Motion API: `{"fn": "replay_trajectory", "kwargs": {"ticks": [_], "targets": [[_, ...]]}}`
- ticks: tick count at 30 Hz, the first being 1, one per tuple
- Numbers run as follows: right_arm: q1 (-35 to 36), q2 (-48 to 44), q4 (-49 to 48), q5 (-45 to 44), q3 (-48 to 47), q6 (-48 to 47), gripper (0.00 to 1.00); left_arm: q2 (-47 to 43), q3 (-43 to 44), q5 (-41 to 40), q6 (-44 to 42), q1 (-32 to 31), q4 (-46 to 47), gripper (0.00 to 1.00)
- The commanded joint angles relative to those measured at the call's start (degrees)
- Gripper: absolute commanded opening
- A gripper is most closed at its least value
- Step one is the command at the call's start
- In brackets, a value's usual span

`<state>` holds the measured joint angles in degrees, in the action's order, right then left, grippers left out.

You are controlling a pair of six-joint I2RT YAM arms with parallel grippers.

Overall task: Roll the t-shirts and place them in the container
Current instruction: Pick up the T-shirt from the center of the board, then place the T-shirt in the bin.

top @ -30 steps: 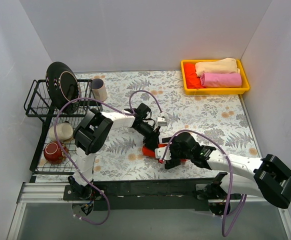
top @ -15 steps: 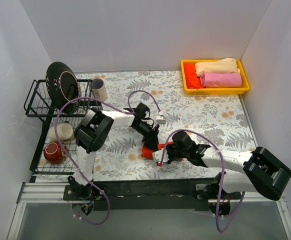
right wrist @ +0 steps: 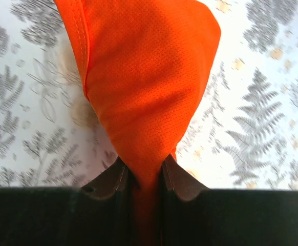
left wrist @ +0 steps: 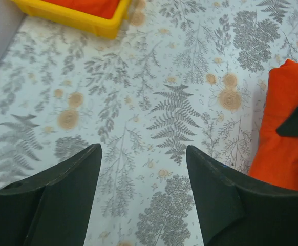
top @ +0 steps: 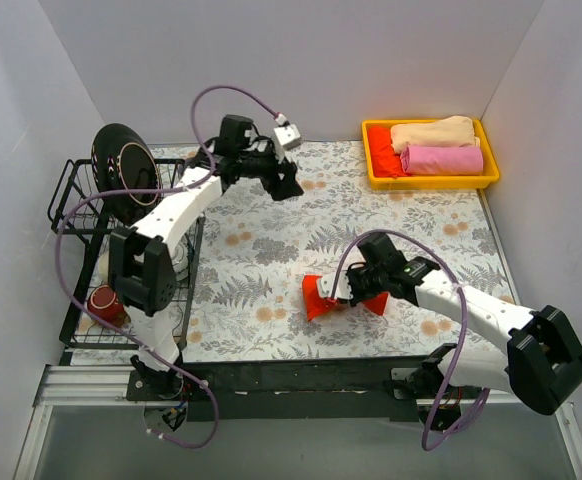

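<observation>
A bright orange-red t-shirt [top: 320,297] lies bunched on the floral table near the front middle. My right gripper [top: 356,293] is shut on the middle of it. In the right wrist view the cloth [right wrist: 144,77] is pinched between the two fingers, with the gripper [right wrist: 144,174] at the fold. My left gripper [top: 289,186] hangs open over the back of the table, far from the shirt. In the left wrist view this gripper [left wrist: 144,197] has only tabletop between its fingers, and the t-shirt [left wrist: 284,133] shows at the right edge.
A yellow tray [top: 431,182] at the back right holds beige [top: 433,133], pink [top: 441,160] and orange-red [top: 383,158] rolled bundles; its corner [left wrist: 87,20] shows in the left wrist view. A black dish rack [top: 76,235] at the left holds a dark plate [top: 121,170] and a red bowl [top: 104,303].
The left arm has let go and swung from the shirt up to the back of the table, jaws wider. The right gripper has shut on the shirt and pulled it slightly right.
</observation>
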<state>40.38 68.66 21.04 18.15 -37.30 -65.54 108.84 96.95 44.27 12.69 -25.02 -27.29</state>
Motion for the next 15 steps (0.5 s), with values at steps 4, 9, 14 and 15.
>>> {"fn": "replay_trajectory", "kwargs": {"ticks": [4, 9, 14, 15], "targets": [[-6.5, -1.3, 5.0, -3.4, -7.1, -4.9, 0.01, -13.0, -5.2, -5.0, -2.5, 1.1, -1.0, 0.67], [-14.2, 2.5, -2.6, -6.6, -12.7, -4.3, 0.01, -18.4, -10.5, -4.5, -3.6, 1.1, -2.4, 0.68], [-26.7, 13.3, -5.9, -4.3, -24.9, -4.2, 0.01, -20.9, -12.3, -3.1, -4.3, 1.2, -3.5, 0.68], [-28.1, 14.9, -8.0, -3.7, -28.3, -4.1, 0.01, -20.9, -12.4, -2.9, -4.3, 1.2, -3.6, 0.68]]}}
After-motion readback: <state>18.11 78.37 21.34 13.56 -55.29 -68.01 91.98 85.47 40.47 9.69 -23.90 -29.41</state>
